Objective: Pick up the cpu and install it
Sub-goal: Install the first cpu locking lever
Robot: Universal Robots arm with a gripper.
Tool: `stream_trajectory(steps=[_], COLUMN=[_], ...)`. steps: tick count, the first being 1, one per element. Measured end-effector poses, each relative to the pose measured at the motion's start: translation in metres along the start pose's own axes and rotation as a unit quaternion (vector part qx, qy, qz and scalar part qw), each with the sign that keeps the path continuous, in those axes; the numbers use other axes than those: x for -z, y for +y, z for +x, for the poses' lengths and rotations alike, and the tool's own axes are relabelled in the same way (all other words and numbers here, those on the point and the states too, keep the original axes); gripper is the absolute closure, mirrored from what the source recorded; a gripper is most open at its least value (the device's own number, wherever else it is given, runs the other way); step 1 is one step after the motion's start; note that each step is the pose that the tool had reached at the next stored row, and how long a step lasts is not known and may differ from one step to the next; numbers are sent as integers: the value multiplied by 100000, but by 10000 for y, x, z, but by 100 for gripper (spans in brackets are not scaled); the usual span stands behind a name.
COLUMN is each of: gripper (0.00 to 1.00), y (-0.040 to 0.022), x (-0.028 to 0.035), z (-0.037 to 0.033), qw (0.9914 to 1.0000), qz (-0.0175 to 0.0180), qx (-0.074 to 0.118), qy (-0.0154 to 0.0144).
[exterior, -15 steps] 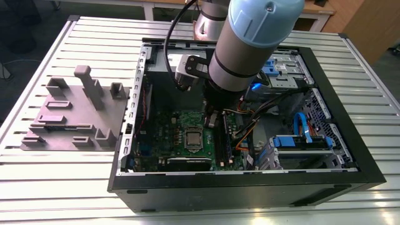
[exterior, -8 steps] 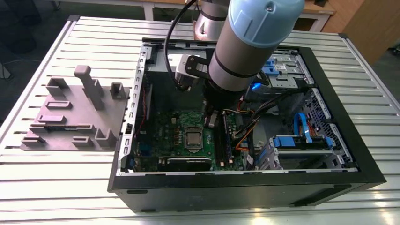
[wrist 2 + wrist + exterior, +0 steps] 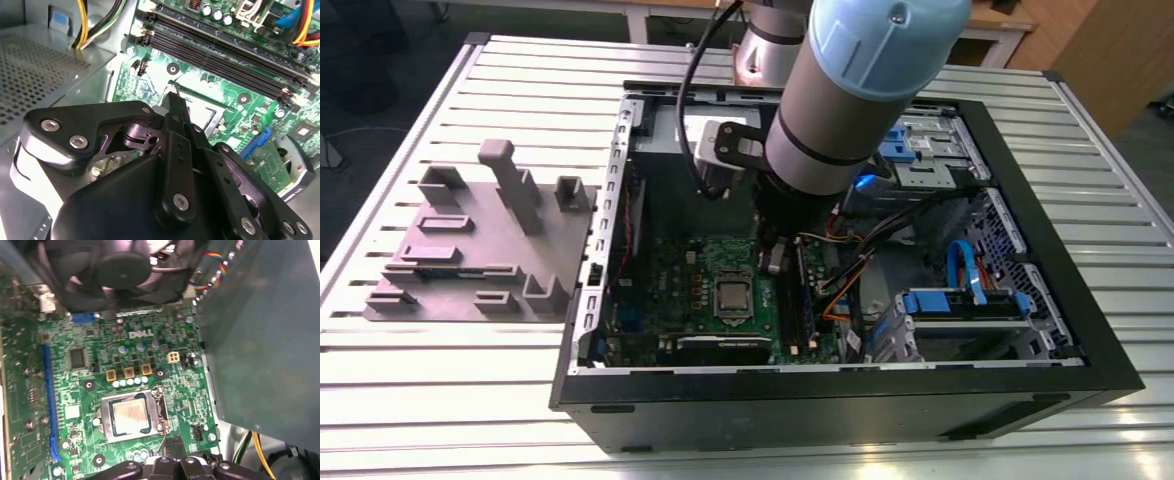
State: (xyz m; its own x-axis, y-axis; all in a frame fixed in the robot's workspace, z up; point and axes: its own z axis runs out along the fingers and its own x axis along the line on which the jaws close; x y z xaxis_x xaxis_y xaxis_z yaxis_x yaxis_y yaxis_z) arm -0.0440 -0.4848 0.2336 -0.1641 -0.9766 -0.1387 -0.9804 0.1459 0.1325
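Two jaws together, near cpu (image 3: 131,414).

A ribbed aluminium table (image 3: 454,400) spans the scene; a wooden cabinet (image 3: 1107,45) stands behind; dark floor (image 3: 354,150) alongside.

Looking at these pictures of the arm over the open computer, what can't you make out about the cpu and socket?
- Second wrist view: the pincer blocks most of the socket frame.
- Exterior view: the cpu is too small to judge whether it lies flat; the arm covers part of the motherboard.
- First wrist view: whether the socket frame is latched is unclear; the picture's edge cuts off the pincer.
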Motion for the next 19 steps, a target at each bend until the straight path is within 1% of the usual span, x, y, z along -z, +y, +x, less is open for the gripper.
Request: stream_trajectory(steps=[1,2,6,7,8,13,17,19], gripper=[90,90,90,90,90,90,90,90], y=[0,-1,-1,-1,-1,-4,-8,-10], x=[1,0,-1,-1,-2,-18,-35,-43], z=[1,2,2,2,2,7,22,30], qw=[99999,99998,99972,99961,99950,99882,99840,99817], qz=[-39,-52,-2,-5,-28,-175,-239,-257], qx=[375,638,1623,1934,2278,3929,4676,5001], qy=[74,246,1704,1993,2199,2866,3182,3401])
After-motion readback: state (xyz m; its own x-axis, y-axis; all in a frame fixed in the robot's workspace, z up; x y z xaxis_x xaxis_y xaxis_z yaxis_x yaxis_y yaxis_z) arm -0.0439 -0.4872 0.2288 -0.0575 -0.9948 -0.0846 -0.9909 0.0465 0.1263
